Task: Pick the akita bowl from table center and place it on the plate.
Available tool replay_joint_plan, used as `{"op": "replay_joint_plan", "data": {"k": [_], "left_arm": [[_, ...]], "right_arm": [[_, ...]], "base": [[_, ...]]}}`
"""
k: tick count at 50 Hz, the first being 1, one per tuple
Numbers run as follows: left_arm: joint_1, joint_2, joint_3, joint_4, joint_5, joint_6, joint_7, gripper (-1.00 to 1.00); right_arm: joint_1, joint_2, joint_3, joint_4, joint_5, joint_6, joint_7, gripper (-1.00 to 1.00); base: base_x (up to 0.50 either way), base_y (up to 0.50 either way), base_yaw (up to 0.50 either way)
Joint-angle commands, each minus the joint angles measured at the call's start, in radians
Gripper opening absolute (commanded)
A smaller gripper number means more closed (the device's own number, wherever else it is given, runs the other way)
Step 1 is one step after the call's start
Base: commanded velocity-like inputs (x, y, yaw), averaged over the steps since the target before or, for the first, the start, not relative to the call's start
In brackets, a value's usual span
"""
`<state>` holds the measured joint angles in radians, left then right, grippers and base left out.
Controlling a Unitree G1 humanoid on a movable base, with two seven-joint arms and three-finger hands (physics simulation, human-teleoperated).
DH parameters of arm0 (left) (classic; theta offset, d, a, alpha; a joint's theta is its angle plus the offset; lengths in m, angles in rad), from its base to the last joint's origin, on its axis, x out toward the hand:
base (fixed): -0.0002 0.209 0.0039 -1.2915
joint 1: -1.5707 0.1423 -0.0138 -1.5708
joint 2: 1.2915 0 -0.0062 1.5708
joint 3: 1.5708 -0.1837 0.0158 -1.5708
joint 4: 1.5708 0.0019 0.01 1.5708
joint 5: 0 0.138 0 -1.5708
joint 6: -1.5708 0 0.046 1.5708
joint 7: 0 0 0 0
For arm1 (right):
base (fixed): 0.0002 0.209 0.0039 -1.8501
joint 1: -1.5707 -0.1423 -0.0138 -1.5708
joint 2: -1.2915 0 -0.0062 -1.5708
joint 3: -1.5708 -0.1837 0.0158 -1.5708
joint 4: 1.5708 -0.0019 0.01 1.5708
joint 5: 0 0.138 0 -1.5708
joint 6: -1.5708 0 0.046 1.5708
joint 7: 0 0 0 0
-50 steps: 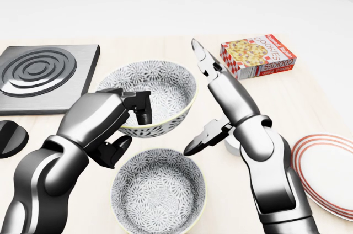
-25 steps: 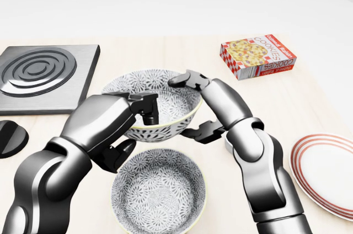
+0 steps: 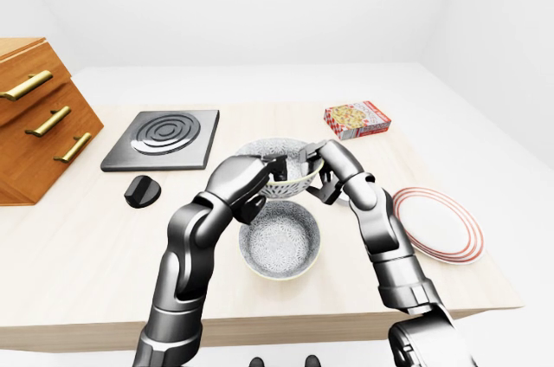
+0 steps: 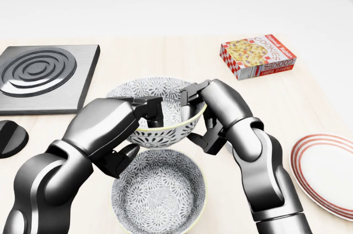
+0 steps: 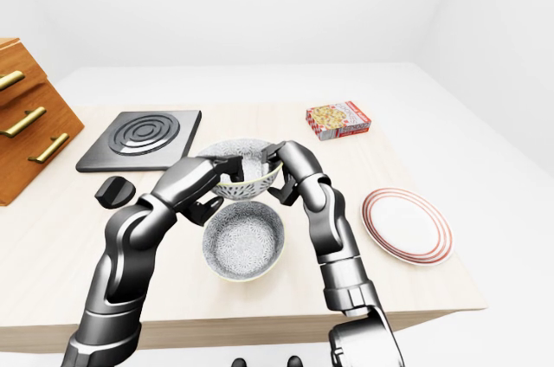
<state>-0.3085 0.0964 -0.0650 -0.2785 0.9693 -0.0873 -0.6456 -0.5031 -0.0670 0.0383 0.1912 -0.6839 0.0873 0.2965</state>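
Gripping the akita bowl [image 4: 157, 113] at table [image 4: 165, 52] center, the left hand [image 4: 129, 129] and right hand [image 4: 201, 113] are clamping its rim; the plate [image 4: 325, 170] is lying well right, nearer than a box [image 4: 257, 56] reading "COOKIES".

Two patterned bowls: one bowl [image 4: 165, 113] sits between the fingers of both hands, and a second bowl [image 4: 158, 192] lies just below those fingers in the head view. One red-rimmed plate [image 4: 325, 172] lies well to the right of the right-hand fingers. One cookie box [image 4: 257, 56] lies above and right of them. One stove plate [image 4: 44, 77] and one black knob [image 4: 10, 138] lie left of the left-hand fingers. One wooden drawer cabinet [image 3: 39, 116] carries three brass handles.
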Motion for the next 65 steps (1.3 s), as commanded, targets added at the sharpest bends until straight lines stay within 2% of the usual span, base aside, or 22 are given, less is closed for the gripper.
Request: {"op": "replay_joint_plan", "data": {"k": [1, 19, 21, 23, 24, 25, 27, 28, 29, 30, 47, 53, 60, 65], "left_arm": [[-0.025, -0.004, 0.028, -0.006, 0.026, 0.000, 0.078, -1.00], [-0.026, 0.010, 0.044, 0.013, 0.030, 0.000, 0.092, -1.00], [-0.026, 0.011, 0.045, 0.012, 0.032, 0.000, 0.093, -0.80], [-0.029, 0.010, 0.047, 0.013, 0.033, 0.005, 0.096, -0.33], [-0.029, 0.011, 0.046, 0.012, 0.033, 0.007, 0.097, 0.04], [-0.028, 0.011, 0.046, 0.012, 0.033, 0.008, 0.096, 0.32], [-0.027, 0.010, 0.046, 0.007, 0.034, 0.013, 0.095, 0.46], [-0.027, 0.011, 0.046, 0.005, 0.035, 0.014, 0.096, 0.63], [-0.027, 0.011, 0.046, 0.005, 0.035, 0.015, 0.096, 0.91], [-0.026, 0.011, 0.046, 0.005, 0.035, 0.016, 0.097, 1.00], [-0.031, 0.023, 0.061, 0.011, 0.024, 0.022, 0.095, 1.00], [-0.037, 0.038, 0.077, 0.014, 0.003, 0.026, 0.103, 1.00], [-0.051, 0.056, 0.099, 0.005, -0.027, 0.046, 0.106, 1.00], [-0.052, 0.069, 0.110, 0.013, -0.037, 0.048, 0.117, 1.00]], "right_arm": [[0.013, 0.011, 0.012, 0.008, 0.026, 0.000, 0.013, -1.00], [0.012, 0.003, 0.004, 0.003, 0.046, 0.000, 0.030, -1.00], [0.009, 0.001, 0.001, 0.000, 0.050, 0.000, 0.031, -1.00], [0.009, 0.004, 0.000, -0.006, 0.058, 0.000, 0.038, -1.00], [0.009, 0.003, 0.000, -0.006, 0.059, 0.000, 0.039, -1.00], [0.010, 0.002, 0.001, -0.005, 0.059, 0.000, 0.039, -1.00], [0.010, 0.003, 0.001, -0.008, 0.062, 0.000, 0.041, -1.00], [0.009, 0.002, 0.001, -0.008, 0.063, 0.000, 0.043, -1.00], [0.008, 0.002, 0.001, -0.007, 0.064, 0.000, 0.043, -1.00], [0.005, 0.002, 0.000, -0.006, 0.064, 0.000, 0.042, -1.00], [-0.014, -0.012, -0.008, 0.024, 0.071, 0.000, 0.036, -1.00], [-0.053, -0.055, -0.037, 0.059, 0.077, 0.000, 0.035, -1.00], [-0.092, -0.119, -0.073, 0.090, 0.064, 0.000, 0.047, -1.00], [-0.089, -0.168, -0.105, 0.079, 0.065, 0.000, 0.059, -1.00]], "base": [[-0.01, 0.00, 0.00], [0.00, 0.00, 0.00], [0.00, 0.00, 0.00], [0.00, 0.00, 0.00], [0.00, 0.00, 0.00], [0.00, 0.00, 0.00], [0.00, 0.00, 0.00], [0.00, 0.00, 0.00], [0.00, 0.00, 0.00], [0.00, 0.00, 0.00], [0.00, 0.00, 0.00], [0.00, 0.00, 0.00], [0.00, 0.00, 0.00], [0.00, 0.00, 0.00]]}}
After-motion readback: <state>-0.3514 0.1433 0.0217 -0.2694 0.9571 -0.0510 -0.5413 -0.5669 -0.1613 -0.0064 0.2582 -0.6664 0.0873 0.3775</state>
